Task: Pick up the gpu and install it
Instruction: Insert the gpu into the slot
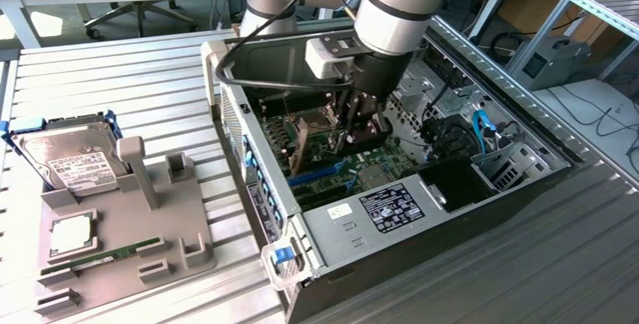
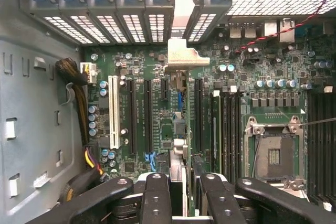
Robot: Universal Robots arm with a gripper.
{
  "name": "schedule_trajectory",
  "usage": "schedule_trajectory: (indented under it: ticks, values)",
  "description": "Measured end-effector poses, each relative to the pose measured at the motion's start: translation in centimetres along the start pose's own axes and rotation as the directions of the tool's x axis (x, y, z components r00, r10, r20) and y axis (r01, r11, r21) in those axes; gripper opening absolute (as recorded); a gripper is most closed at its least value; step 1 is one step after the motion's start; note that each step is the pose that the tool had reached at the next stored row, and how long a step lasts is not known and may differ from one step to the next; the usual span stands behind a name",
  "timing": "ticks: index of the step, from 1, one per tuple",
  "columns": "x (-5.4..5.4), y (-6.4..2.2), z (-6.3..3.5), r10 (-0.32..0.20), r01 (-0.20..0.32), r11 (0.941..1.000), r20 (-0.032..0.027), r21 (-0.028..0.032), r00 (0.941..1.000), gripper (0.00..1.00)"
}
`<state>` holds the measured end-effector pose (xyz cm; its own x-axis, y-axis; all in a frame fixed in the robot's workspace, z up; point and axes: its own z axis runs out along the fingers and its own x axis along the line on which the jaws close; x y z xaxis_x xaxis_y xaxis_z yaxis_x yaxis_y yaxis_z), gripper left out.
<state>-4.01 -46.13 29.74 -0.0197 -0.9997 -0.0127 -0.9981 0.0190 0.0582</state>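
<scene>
So I'm hanging right inside the open PC case [image 1: 330, 219] with the gpu [image 2: 178, 129] pinched edge-on in my gripper [image 2: 185, 192]. The fingers [image 2: 156, 195] are sitting partway closed, clamping the thin card between them, one on each side of it. The card is running straight out from between the fingers, over the motherboard [image 2: 262, 66], lined up along the long expansion slots next to the white slot [image 2: 113, 111], with its metal bracket [image 2: 182, 59] reaching toward the case's rear slot openings. I can't really tell if its edge is touching a slot or just hovering above it.

The wrist view is giving me the close stuff: the empty CPU socket [image 2: 273, 153], the slots, and the yellow-black cable bundle [image 2: 79, 93] near the case wall. The exterior view is showing what I can't see from there: my arm [image 1: 399, 2] dipping down into the case, plus a grey holder [image 1: 120, 234] on the table [image 1: 120, 77] beside the case, with a hard drive [image 1: 65, 156] standing in it and a green memory stick [image 1: 115, 253] lying in it.
</scene>
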Motion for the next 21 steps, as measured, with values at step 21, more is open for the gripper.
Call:
schedule_trajectory:
  ticks: [21]
  values:
    - [-1.2,5.37,3.0,-0.004,0.006,0.9975,-0.0313,0.0708,0.9995,0.27]
